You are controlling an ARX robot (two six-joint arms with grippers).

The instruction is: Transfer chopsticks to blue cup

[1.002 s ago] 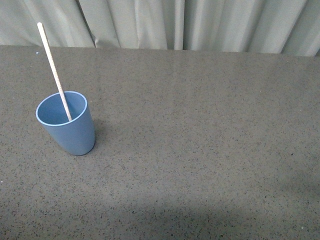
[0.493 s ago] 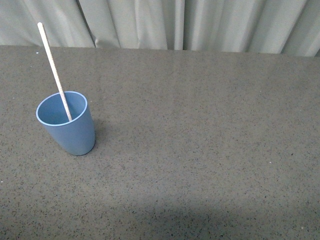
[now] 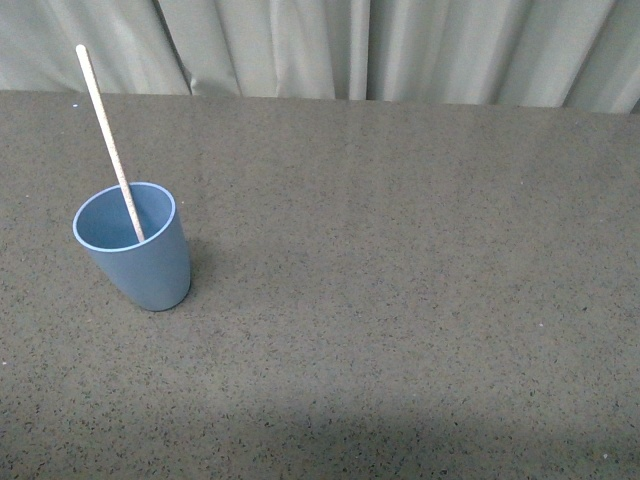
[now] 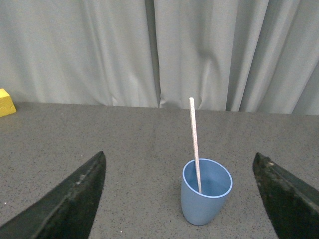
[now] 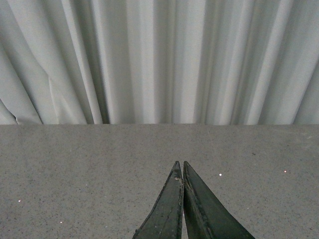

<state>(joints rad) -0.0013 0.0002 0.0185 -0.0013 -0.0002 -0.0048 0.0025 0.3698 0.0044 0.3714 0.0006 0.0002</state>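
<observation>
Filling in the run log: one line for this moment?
chopstick in blue cup, leaning | left gripper open, clear | right gripper shut, empty

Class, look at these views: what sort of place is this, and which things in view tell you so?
Probably a curtained test or lab bench, not a home kitchen. A bare dark speckled table stands before plain grey curtains. On it is just a blue cup holding one chopstick, and a yellow block at one edge.

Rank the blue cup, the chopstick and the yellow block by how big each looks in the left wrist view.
1. Blue cup, the bulkiest.
2. Chopstick, longer than the cup is tall but very thin.
3. Yellow block, smallest; it is cut off by the frame edge and farther away, so its true size is unsure.
</observation>
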